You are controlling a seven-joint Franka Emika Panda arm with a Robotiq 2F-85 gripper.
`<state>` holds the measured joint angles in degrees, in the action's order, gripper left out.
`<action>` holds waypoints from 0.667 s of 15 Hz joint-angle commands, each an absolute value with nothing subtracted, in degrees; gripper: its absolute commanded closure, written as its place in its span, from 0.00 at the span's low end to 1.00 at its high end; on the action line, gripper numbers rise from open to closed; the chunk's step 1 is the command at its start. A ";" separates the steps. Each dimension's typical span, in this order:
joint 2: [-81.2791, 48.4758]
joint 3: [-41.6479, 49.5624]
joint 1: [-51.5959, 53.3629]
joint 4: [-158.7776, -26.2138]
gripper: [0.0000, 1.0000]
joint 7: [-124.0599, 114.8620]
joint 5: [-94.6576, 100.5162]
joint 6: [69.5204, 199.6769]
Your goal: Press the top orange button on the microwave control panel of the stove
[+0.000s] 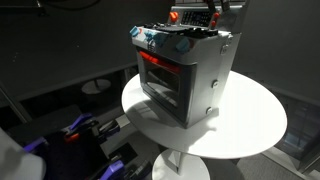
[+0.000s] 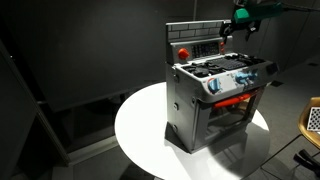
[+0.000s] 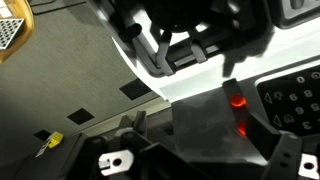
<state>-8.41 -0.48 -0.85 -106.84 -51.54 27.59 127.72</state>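
Observation:
The silver-grey stove [image 1: 185,75] stands on a round white table in both exterior views [image 2: 215,95]. Its upright grey microwave control panel [image 2: 195,45] rises at the back, with a red button [image 2: 183,52] on it; that button also shows in an exterior view [image 1: 175,17]. My gripper [image 2: 235,30] hovers above the back of the stove, beside the panel [image 1: 205,15]. In the wrist view the grey panel [image 3: 200,125] fills the space between my fingers [image 3: 205,165], with two glowing orange buttons, the top one [image 3: 236,100] above the lower one [image 3: 240,127]. The fingers are spread and hold nothing.
Blue-white knobs [image 2: 238,80] line the stove's front above the red-orange oven door handle [image 1: 160,68]. The white table [image 1: 250,125] extends around the stove. Dark floor and walls surround it. Purple-blue equipment [image 1: 80,130] sits low beside the table.

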 commanded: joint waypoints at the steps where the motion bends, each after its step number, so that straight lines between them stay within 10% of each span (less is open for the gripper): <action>1: -10.91 1.29 0.65 -103.52 0.00 -52.19 26.91 127.29; 10: -11.79 2.55 1.48 -102.56 0.00 -51.83 26.48 126.56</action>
<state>-10.94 1.39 0.39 -104.39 -51.55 27.49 127.71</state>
